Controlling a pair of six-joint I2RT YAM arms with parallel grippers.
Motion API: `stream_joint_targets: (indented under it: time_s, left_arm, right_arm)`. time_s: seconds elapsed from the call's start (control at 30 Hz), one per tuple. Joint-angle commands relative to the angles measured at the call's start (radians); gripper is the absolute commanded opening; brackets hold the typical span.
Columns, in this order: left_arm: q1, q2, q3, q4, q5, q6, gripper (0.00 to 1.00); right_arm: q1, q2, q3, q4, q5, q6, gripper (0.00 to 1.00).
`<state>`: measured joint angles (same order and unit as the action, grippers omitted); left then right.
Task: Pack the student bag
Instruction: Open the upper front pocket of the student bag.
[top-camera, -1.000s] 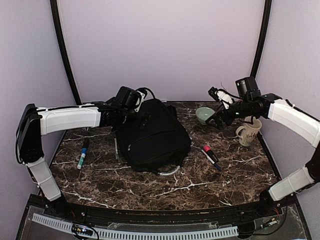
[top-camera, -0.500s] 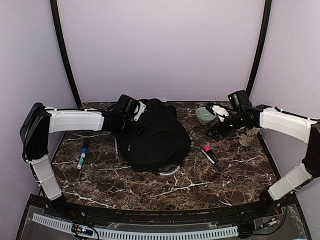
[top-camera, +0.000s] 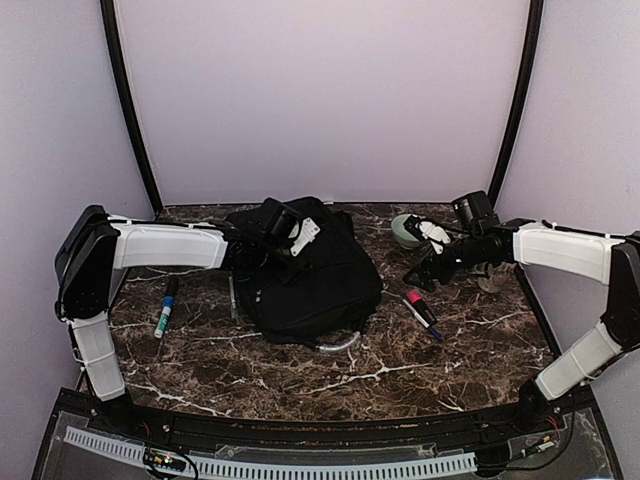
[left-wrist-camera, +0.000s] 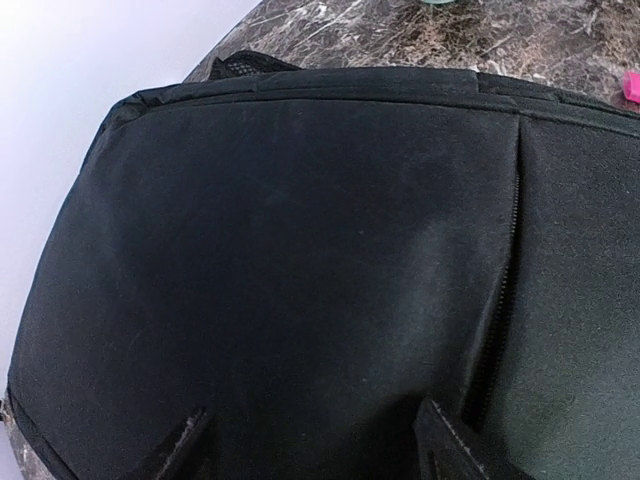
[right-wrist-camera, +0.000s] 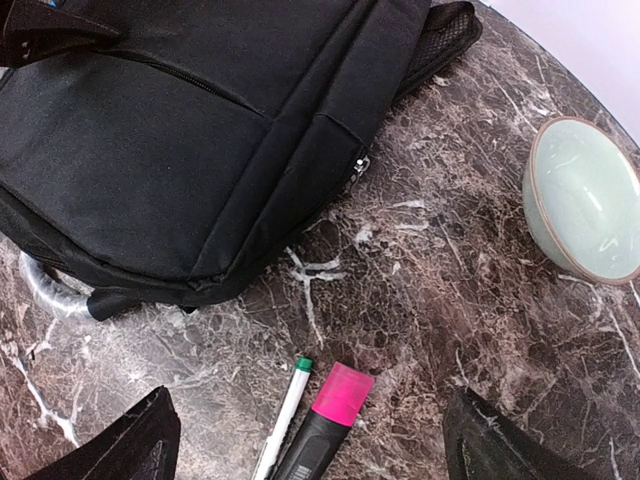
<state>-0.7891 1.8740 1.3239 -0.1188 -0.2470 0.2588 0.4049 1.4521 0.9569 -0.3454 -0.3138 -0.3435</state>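
The student bag (top-camera: 320, 280) is a large black backpack lying flat mid-table, its grey handle (top-camera: 338, 343) toward me. It fills the left wrist view (left-wrist-camera: 300, 230), zipper (left-wrist-camera: 500, 300) closed. My left gripper (top-camera: 290, 250) is open and empty just above the bag's top panel, its fingertips (left-wrist-camera: 452, 445) spread wide. My right gripper (top-camera: 415, 278) is open and empty, hovering over a pink-capped highlighter (right-wrist-camera: 335, 410) and a white pen with a green cap (right-wrist-camera: 288, 410), which lie side by side right of the bag. The highlighter also shows in the top view (top-camera: 420, 308).
A pale green bowl (top-camera: 408, 230) sits at the back right, also seen in the right wrist view (right-wrist-camera: 585, 200). A beige mug (top-camera: 492, 277) stands behind my right arm. A dark marker with a teal end (top-camera: 165, 305) lies left of the bag.
My left gripper has moved right, from the bag's back left corner onto its top. My right gripper has come down and left from near the mug to above the highlighter and pen.
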Motion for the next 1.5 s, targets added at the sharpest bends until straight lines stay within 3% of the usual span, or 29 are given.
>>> stream_joint_targets:
  time_s: [0.0, 0.2, 0.57, 0.8, 0.9, 1.1, 1.3, 1.47]
  left_arm:
    - [-0.046, 0.014, -0.011, -0.020, -0.045, 0.076, 0.71]
    - [-0.086, -0.002, -0.051, 0.007, -0.009, 0.141, 0.71]
    - [-0.089, 0.028, -0.066, 0.143, -0.434, 0.244, 0.70]
    - [-0.080, 0.027, -0.089, 0.196, -0.500, 0.315, 0.66]
    - [-0.073, 0.025, -0.091, 0.196, -0.501, 0.340, 0.57]
    - [-0.073, 0.014, -0.069, 0.159, -0.470, 0.311, 0.26]
    - [-0.073, -0.039, -0.008, 0.087, -0.363, 0.198, 0.11]
    - [-0.067, -0.082, 0.064, 0.015, -0.191, 0.036, 0.04]
  right_arm:
    - [0.002, 0.022, 0.006, 0.016, -0.049, -0.005, 0.90]
    - [0.003, 0.034, 0.015, 0.001, -0.066, -0.012, 0.90]
    - [0.003, 0.044, 0.016, -0.008, -0.075, -0.018, 0.89]
    - [0.003, 0.051, 0.019, -0.014, -0.077, -0.019, 0.89]
    - [0.003, 0.053, 0.019, -0.014, -0.079, -0.020, 0.89]
    - [0.003, 0.055, 0.025, -0.022, -0.078, -0.020, 0.89]
    - [0.004, 0.054, 0.080, -0.095, -0.020, -0.043, 0.82]
    - [0.046, 0.063, 0.203, -0.200, -0.046, -0.085, 0.74]
